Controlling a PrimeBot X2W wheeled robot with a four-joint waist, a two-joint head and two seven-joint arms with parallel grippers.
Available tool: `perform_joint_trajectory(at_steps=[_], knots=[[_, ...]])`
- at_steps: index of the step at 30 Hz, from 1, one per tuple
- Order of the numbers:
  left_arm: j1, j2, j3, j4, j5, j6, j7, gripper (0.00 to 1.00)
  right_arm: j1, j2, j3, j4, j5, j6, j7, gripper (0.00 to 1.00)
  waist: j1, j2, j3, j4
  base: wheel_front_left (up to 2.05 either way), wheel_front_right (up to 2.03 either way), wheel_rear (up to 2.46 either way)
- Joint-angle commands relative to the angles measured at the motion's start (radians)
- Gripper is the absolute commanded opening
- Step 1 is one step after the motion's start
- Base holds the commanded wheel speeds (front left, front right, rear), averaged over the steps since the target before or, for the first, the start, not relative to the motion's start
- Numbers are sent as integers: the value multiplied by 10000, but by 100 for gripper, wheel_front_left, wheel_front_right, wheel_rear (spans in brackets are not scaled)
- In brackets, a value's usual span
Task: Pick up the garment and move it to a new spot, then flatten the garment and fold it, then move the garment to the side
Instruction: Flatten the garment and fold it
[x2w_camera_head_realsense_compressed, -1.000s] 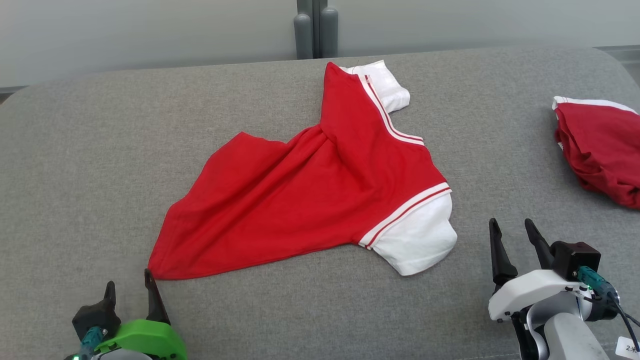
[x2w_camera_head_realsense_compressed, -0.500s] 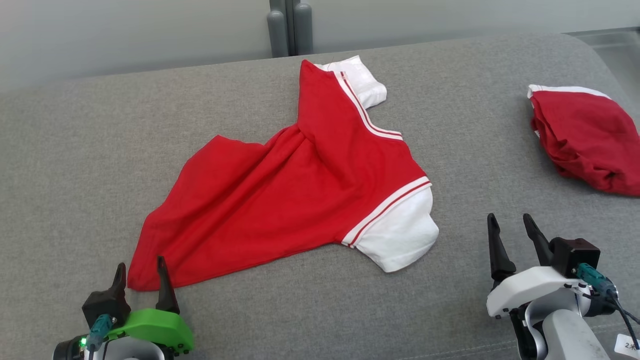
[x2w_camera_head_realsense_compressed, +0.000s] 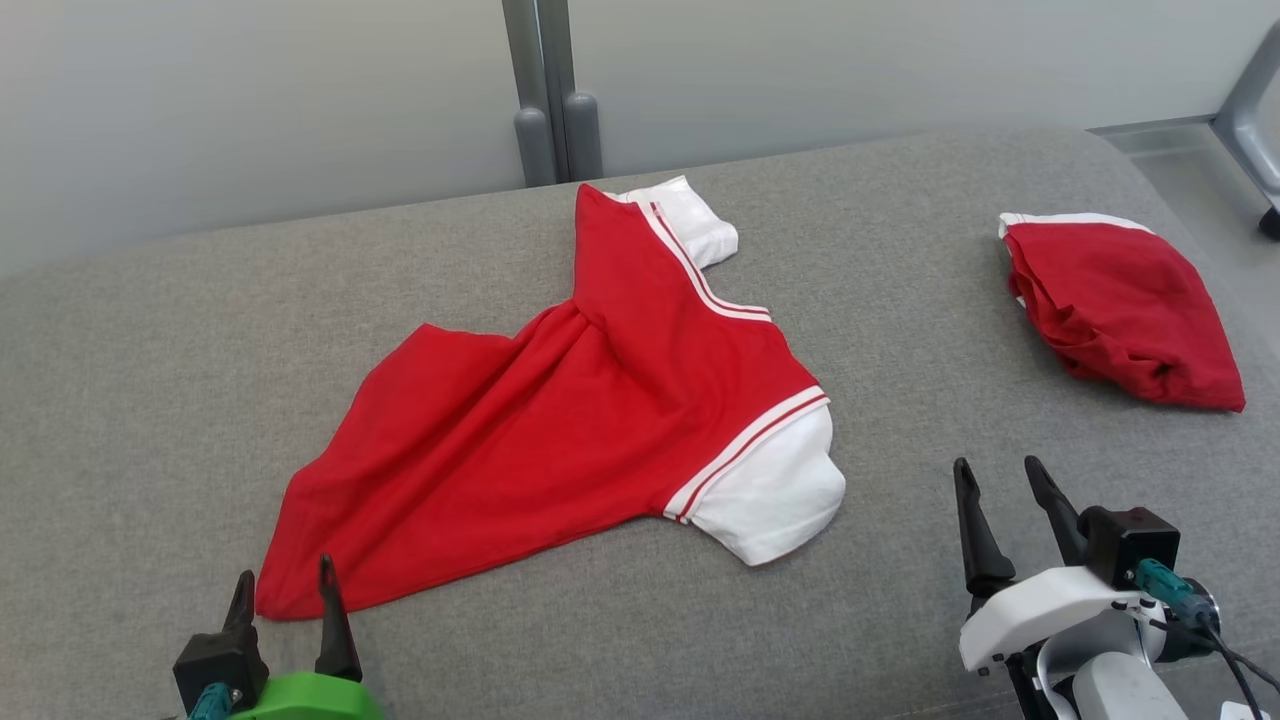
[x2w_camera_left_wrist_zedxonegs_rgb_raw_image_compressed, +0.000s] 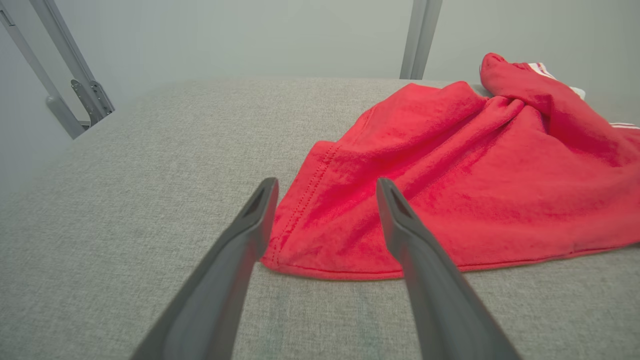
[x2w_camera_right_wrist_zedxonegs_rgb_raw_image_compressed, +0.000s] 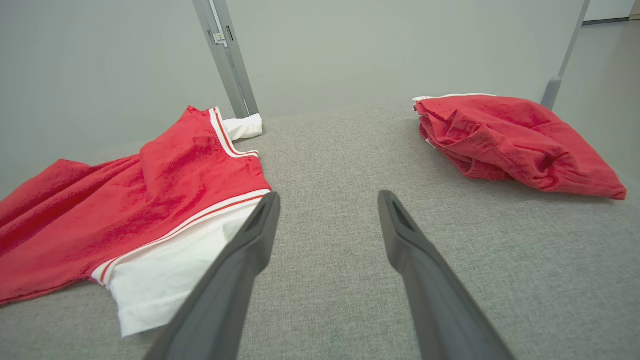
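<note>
We note a grey woven tabletop with rounded far corners. Behind it stands a plain pale wall. Grey metal post at 12 o'clock; grey frame leg and pale floor at 2 o'clock. Light soft, even.

The left gripper sits at the lower left of the head view, its two dark fingers pointing up and parted, above a green housing at the bottom edge. The right gripper stands at the lower right, its fingers spread and leaning slightly left. They rise from a white wrist that carries a black block and a cable. In each wrist view the two fingers rise from the bottom edge, well apart.
</note>
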Motion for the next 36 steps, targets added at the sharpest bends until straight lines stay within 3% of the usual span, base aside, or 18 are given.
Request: perform_joint_trajectory(at_steps=[1, 10, 18, 27, 36], knots=[[185, 51, -6, -62, 113, -42, 1, 100, 158, -17, 27, -53, 24, -16, -30, 100, 0, 0, -165, -2, 0, 0, 0], [391, 51, -151, -270, 69, -15, 1, 100, 400, -15, 225, 67, 74, -16, -30, 100, 0, 0, -181, 220, 0, 0, 0], [44, 51, -581, -260, 31, -67, 1, 100, -145, -18, 791, 899, 5, -16, -30, 100, 0, 0, 354, 889, 0, 0, 0], [-219, 49, -663, -240, 133, -109, 1, 100, -795, -20, -66, 1674, -632, -16, -30, 100, 0, 0, 844, 1504, 0, 0, 0], [-458, 51, -866, -264, -40, -50, 1, 100, -1238, -23, 253, 2264, -1001, -16, -29, 100, 0, 0, 1183, 1798, 0, 0, 0]])
